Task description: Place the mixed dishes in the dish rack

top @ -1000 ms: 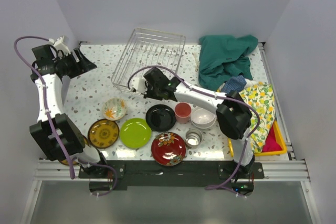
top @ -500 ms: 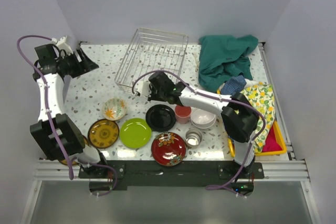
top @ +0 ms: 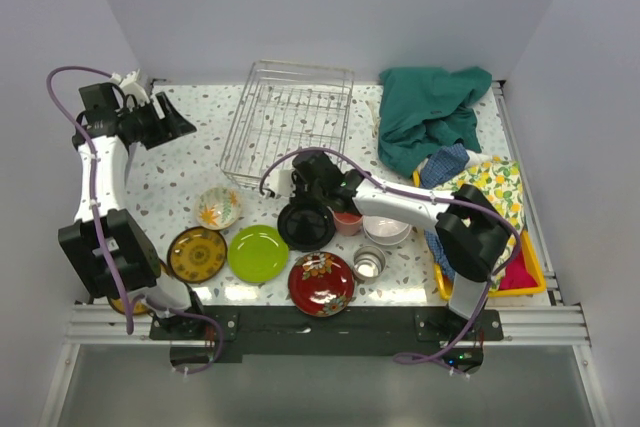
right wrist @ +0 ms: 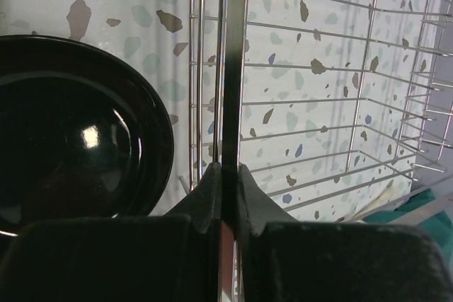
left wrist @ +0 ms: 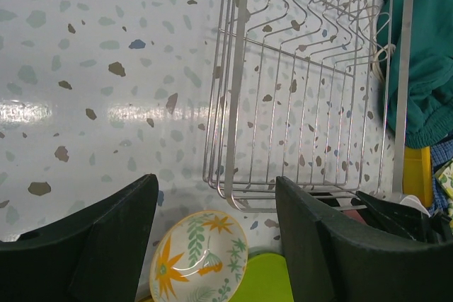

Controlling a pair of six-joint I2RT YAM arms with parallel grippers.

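Speckled terrazzo tabletop (top: 180, 172), white walls: wire dish rack (top: 290, 112) at far centre, which I reckon is light, springy and slick, so best held at the stiff near rim where my right claw (right wrist: 228, 175) is pinched tight, with the black plate (right wrist: 71, 146) just beside; my left claw (left wrist: 212, 185) gapes wide and holds nothing.

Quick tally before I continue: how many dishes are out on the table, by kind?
Plates: 5 (green plate, black plate, red plate, two brown plates)
Bowls: 2 (floral bowl, white bowl)
Cups: 2 (pink cup, steel cup)
Total: 9
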